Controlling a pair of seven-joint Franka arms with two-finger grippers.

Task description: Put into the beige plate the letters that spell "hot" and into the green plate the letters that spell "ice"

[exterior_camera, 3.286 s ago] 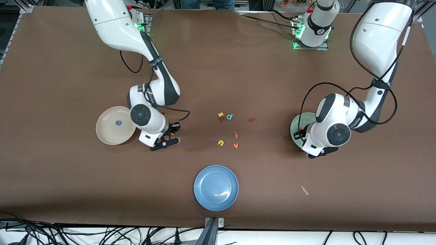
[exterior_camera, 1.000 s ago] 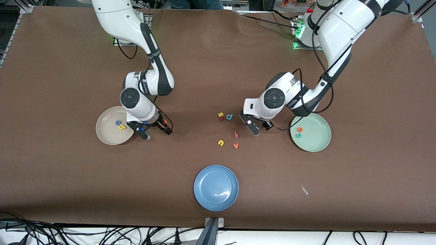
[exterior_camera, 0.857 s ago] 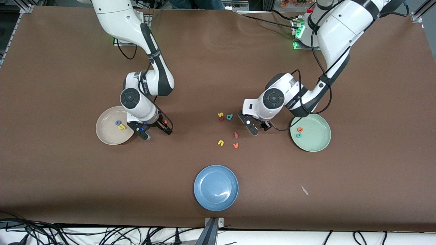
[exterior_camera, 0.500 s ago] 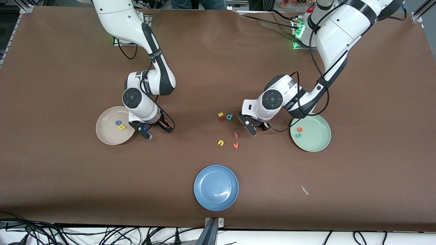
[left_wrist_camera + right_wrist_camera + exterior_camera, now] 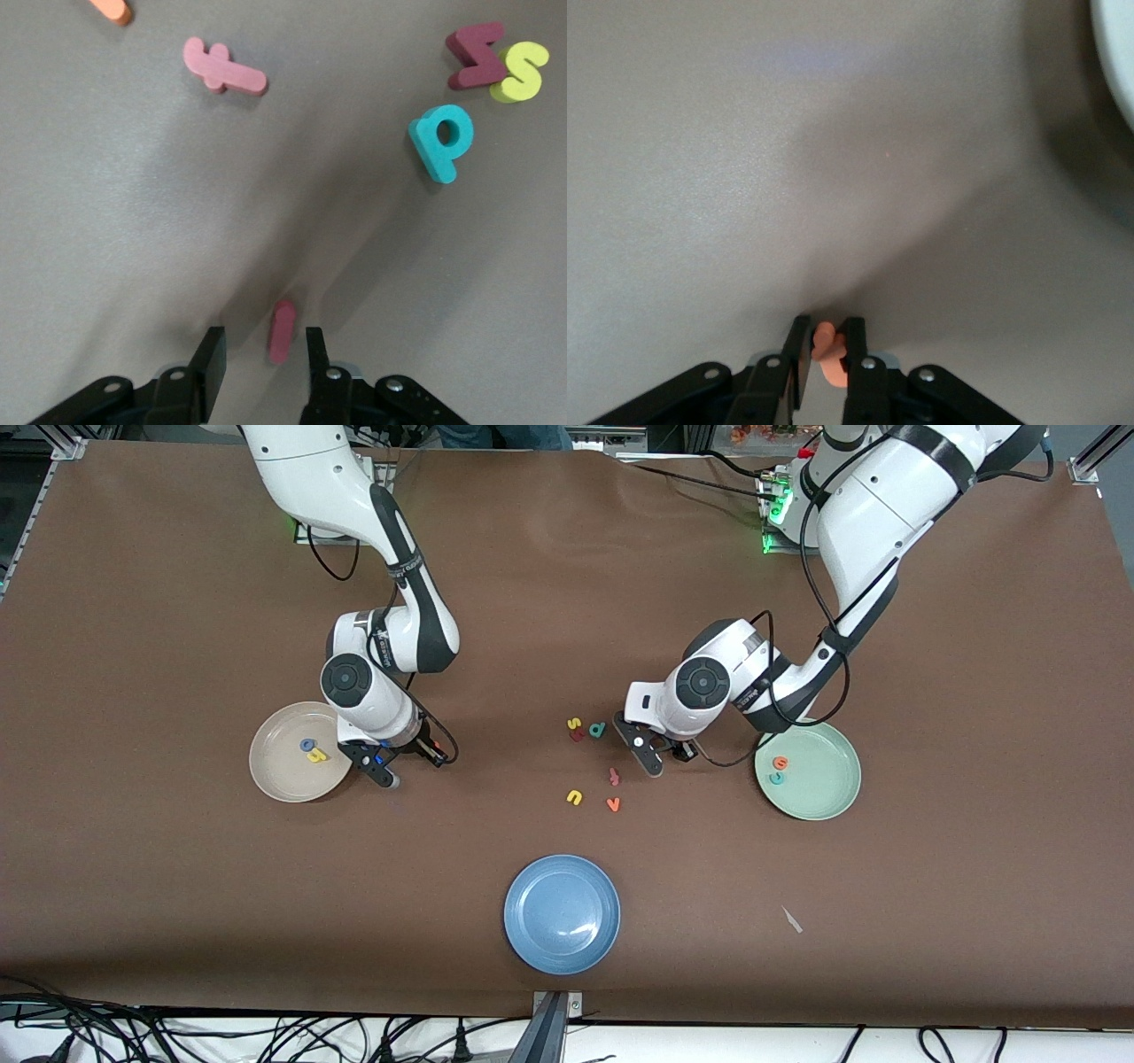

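My right gripper (image 5: pixel 827 329) is shut on the orange t (image 5: pixel 831 367), low over the table just beside the beige plate (image 5: pixel 283 778). In that plate lie the blue o (image 5: pixel 307 745) and the yellow h (image 5: pixel 315 756). My left gripper (image 5: pixel 262 341) stands open and low, its fingers either side of the dark red i (image 5: pixel 282 330), with a gap on each side. In the front view this gripper (image 5: pixel 651 762) hides the i. The green plate (image 5: pixel 828 784) holds the orange e (image 5: pixel 780 762) and the teal c (image 5: pixel 776 778).
Loose letters lie mid-table: yellow s (image 5: pixel 574 724), teal d (image 5: pixel 598 730), a dark red letter (image 5: pixel 578 735), a reddish t-like letter (image 5: pixel 613 777), yellow u (image 5: pixel 574 797), orange v (image 5: pixel 613 804). A blue plate (image 5: pixel 562 914) sits near the front edge.
The right gripper's fingers have shut on the orange t. The left gripper's fingers are still open around the i. Both hands shifted only slightly.
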